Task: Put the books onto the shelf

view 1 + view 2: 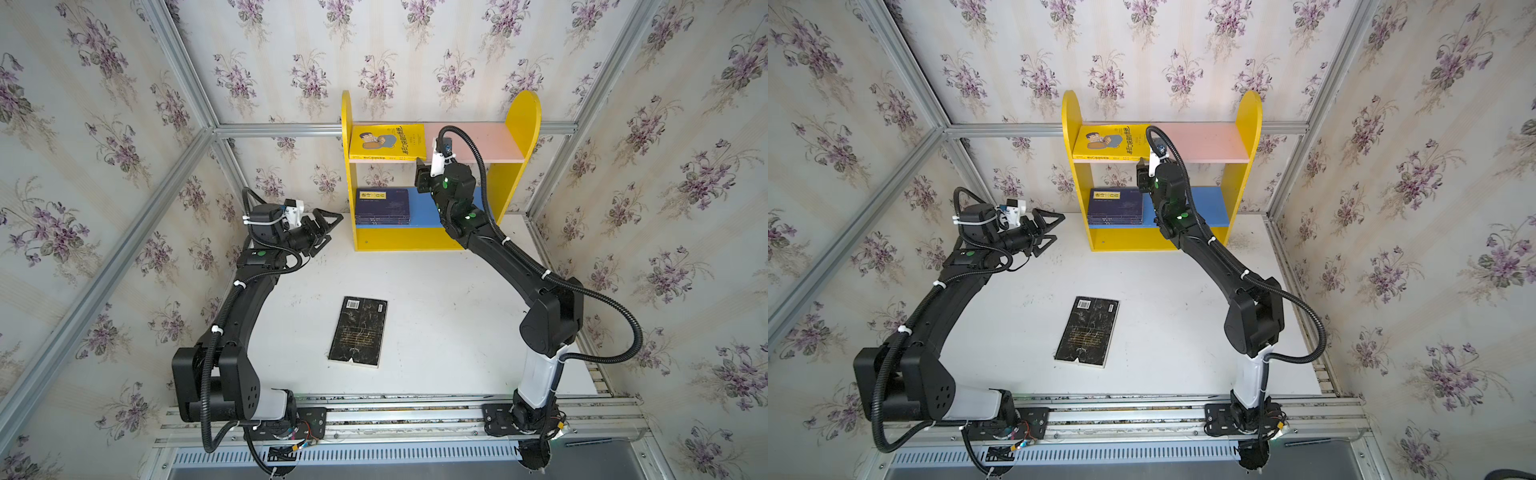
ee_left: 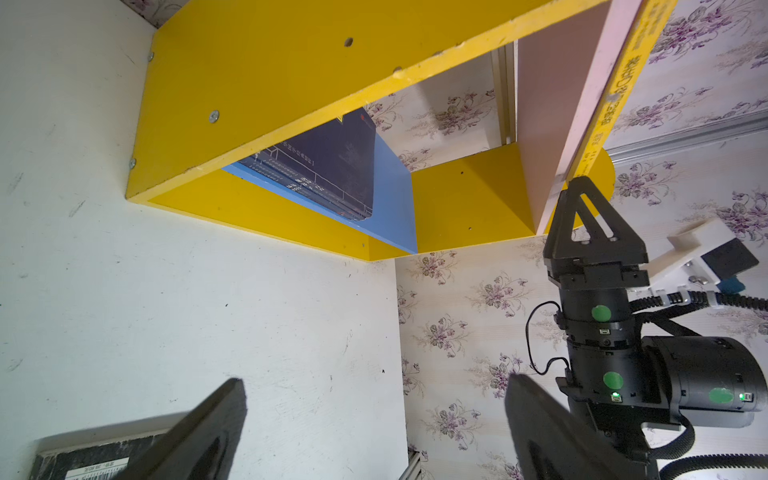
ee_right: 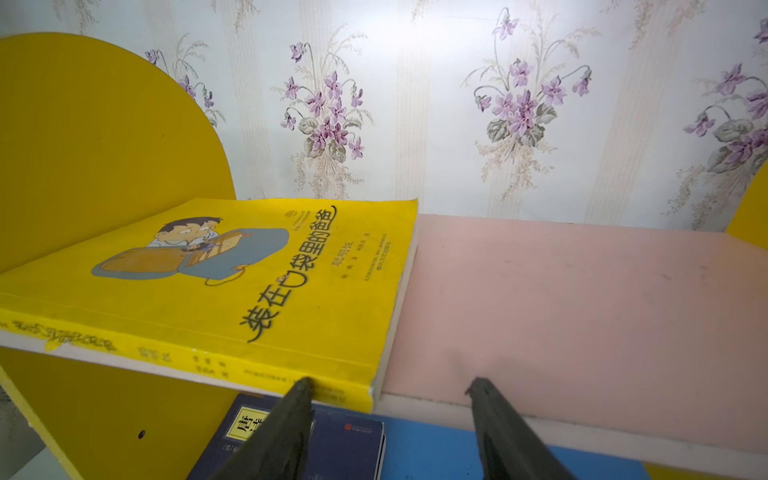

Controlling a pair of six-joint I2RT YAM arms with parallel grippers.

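While the black book (image 1: 358, 331) lies central on the table (image 1: 436, 299), the right gripper (image 3: 391, 382) hangs, jaws apart, at the pink board's (image 3: 582, 311) front edge beside the yellow book (image 3: 232, 282); I'd back it straight out, clear of the spine.

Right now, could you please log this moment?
yellow book: upper shelf; navy books: lower shelf; black book: table; left gripper: open; right gripper: open
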